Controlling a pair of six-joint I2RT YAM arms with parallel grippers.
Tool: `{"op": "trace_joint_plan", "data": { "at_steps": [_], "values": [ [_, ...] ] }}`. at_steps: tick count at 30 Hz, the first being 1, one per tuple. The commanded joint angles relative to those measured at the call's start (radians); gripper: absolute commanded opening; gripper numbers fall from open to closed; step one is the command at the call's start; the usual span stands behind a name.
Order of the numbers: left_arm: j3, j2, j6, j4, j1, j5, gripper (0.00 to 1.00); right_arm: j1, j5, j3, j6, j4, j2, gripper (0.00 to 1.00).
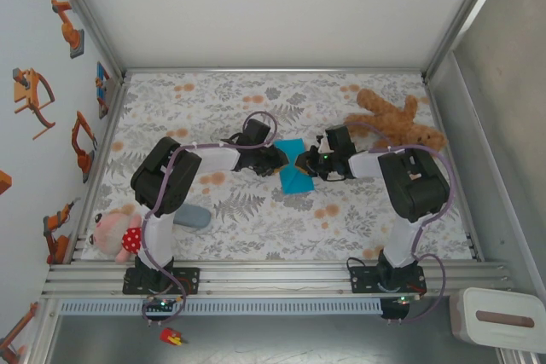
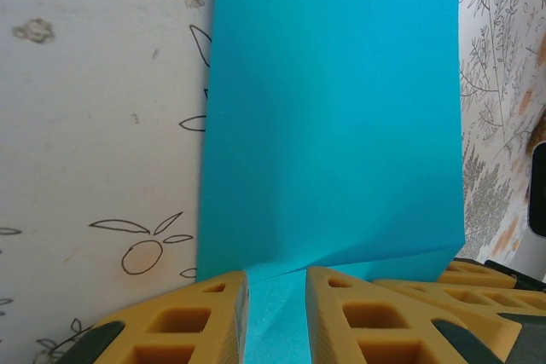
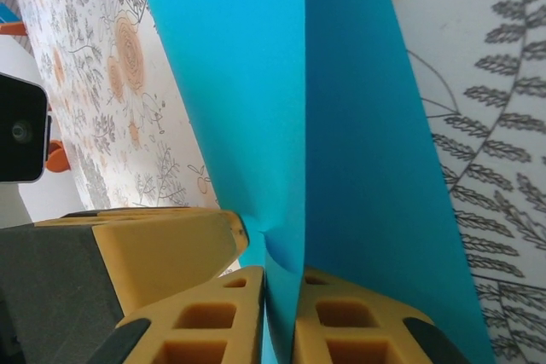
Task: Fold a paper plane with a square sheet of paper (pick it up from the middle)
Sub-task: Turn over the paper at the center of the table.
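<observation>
Centre-left of the overhead frame, the left gripper (image 1: 275, 159) reaches in from the left, right up against the paper's left edge. In its wrist view, the left gripper (image 2: 275, 313) sits at the bottom of the frame, jaws part open with a strip of blue showing between them. That is not yet a firm pinch on the paper (image 2: 333, 117). From there the sheet runs straight up the frame and away from the fingers, and a shallow crease slants across it just above them.

In the middle of the overhead view, the paper (image 1: 296, 168) is a short blue oblong over the table (image 1: 256, 210). Its long axis runs from the top of the frame towards the bottom, across the line between the two arms.

Centre-right, the right gripper (image 1: 311, 162) comes in from the opposite side and touches the right edge. Its wrist view shows the right gripper (image 3: 280, 321) at the bottom, jaws drawn in tight on a raised fold of the paper (image 3: 358, 142), with the ridge running straight up from the gap.

So both grippers are at the same middle stretch, face to face and almost touching, and neither is nearer. Any next crease probably turns on that ridge, which lies square to both sets of jaws.
</observation>
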Motion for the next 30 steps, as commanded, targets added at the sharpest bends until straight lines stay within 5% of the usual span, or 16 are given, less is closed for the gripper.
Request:
{"op": "trace_joint_plan", "data": {
  "at_steps": [1, 8, 21, 30],
  "values": [
    [-0.025, -0.005, -0.012, -0.006, 0.006, 0.001, 0.24, 0.010, -0.014, -0.012, 0.014, 0.050, 0.014, 0.10],
    [-0.115, -0.148, -0.022, 0.108, 0.025, -0.022, 0.32, 0.008, -0.012, -0.030, 0.002, 0.112, -0.062, 0.00],
    [-0.401, -0.592, -0.054, 0.318, 0.039, -0.011, 0.83, 0.022, -0.144, -0.031, 0.185, 0.393, -0.243, 0.00],
    [-0.457, -0.625, -0.138, 0.558, 0.033, 0.070, 0.83, 0.040, -0.215, -0.031, 0.449, 0.714, -0.238, 0.00]
  ]
}}
